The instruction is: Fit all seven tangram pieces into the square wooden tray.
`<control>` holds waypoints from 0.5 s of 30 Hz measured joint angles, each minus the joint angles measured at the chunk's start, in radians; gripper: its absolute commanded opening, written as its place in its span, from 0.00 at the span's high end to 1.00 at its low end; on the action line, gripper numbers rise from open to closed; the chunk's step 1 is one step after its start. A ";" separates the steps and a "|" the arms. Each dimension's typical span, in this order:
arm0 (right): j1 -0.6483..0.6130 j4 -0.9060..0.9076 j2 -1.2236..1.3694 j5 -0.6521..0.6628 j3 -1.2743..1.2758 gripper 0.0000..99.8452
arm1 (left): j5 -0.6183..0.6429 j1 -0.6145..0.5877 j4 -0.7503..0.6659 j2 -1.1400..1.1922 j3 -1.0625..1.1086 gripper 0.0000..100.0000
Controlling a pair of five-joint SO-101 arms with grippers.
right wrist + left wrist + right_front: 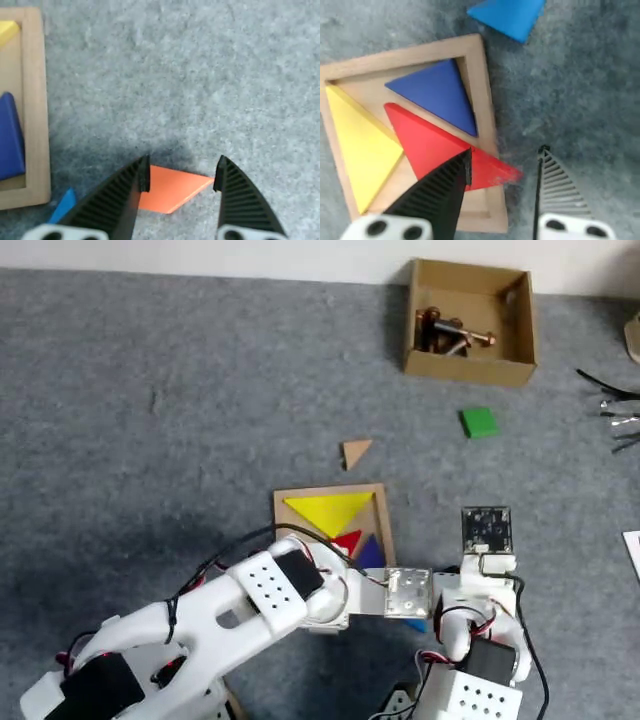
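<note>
The square wooden tray (380, 502) (487, 107) holds a yellow triangle (328, 510) (357, 145), a red triangle (427, 142) and a dark blue triangle (440, 95). The red triangle is tilted, with one corner over the tray rim. My left gripper (503, 160) is open just above that corner. My right gripper (181, 172) is open over an orange parallelogram (172, 187) that lies on the carpet beside the tray (37, 100). A light blue triangle (510, 15) (62, 210) lies outside the tray. A green square (478, 422) and a small tan triangle (355, 451) lie farther away.
A cardboard box (470, 365) with metal parts stands at the back right. Cables (610, 405) lie at the right edge. Both arms crowd the front of the grey carpet, the left arm (260, 600) crossing toward the right arm (480, 640).
</note>
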 measured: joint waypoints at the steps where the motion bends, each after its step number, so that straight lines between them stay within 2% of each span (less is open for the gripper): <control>1: 0.000 0.000 0.000 0.000 0.000 0.80 | 0.000 -0.009 -0.008 0.000 0.012 0.80; 7: 0.000 0.000 0.000 0.000 0.000 0.80 | -0.051 -0.037 -0.026 0.000 0.031 0.84; 15: 0.000 0.000 0.000 0.000 0.000 0.80 | -0.083 -0.068 -0.026 0.000 0.031 0.85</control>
